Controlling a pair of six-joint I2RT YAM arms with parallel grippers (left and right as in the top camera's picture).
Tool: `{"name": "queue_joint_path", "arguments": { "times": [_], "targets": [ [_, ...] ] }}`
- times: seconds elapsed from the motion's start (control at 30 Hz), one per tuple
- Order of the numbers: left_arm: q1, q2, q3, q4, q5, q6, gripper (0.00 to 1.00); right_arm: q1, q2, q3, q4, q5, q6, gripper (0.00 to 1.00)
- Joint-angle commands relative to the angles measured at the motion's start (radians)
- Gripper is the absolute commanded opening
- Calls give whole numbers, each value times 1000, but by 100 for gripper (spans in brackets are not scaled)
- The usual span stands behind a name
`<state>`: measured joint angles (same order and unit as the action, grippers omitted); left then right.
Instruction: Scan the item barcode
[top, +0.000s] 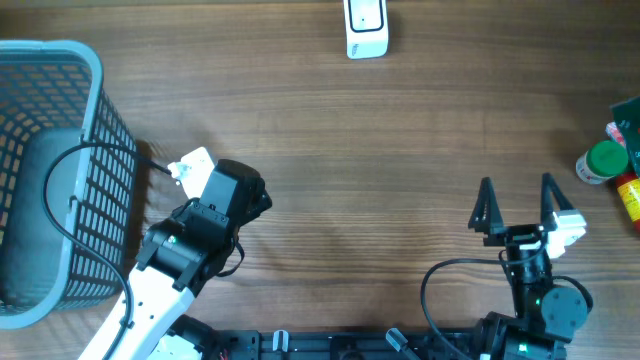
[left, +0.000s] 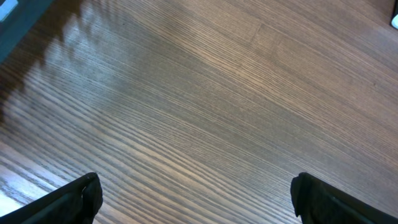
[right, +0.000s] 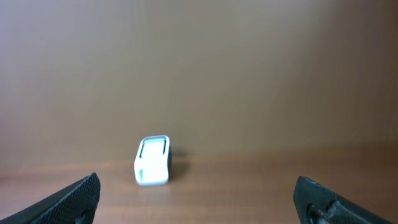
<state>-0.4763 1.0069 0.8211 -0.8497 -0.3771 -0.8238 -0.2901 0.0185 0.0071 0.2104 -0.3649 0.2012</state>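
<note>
The left tool (left: 196, 199) and right tool (top: 518, 205) are wide open and empty, and the bottle (top: 604, 163) sits at the surface (top: 400, 150) edge, right of the right tool, the nearer one.

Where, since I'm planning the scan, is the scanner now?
Overhead, the scanner stands alone at the far edge of the table, near the middle. The right wrist view shows it ahead, somewhat left of the open right tool.
</note>
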Motion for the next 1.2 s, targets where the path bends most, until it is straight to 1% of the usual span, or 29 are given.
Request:
{"name": "queue_joint_path", "arguments": {
  "times": [0.0,0.2,1.17],
  "targets": [
    [-4,2,1,0,-21,12,100,20,-15,-2,-64,23,8,100],
    [-4,2,1,0,-21,12,100,91,-15,-2,-186,73,9,100],
    [-4,2,1,0,-21,12,100,91,-14,-2,-186,74,9,100]
  ]
}}
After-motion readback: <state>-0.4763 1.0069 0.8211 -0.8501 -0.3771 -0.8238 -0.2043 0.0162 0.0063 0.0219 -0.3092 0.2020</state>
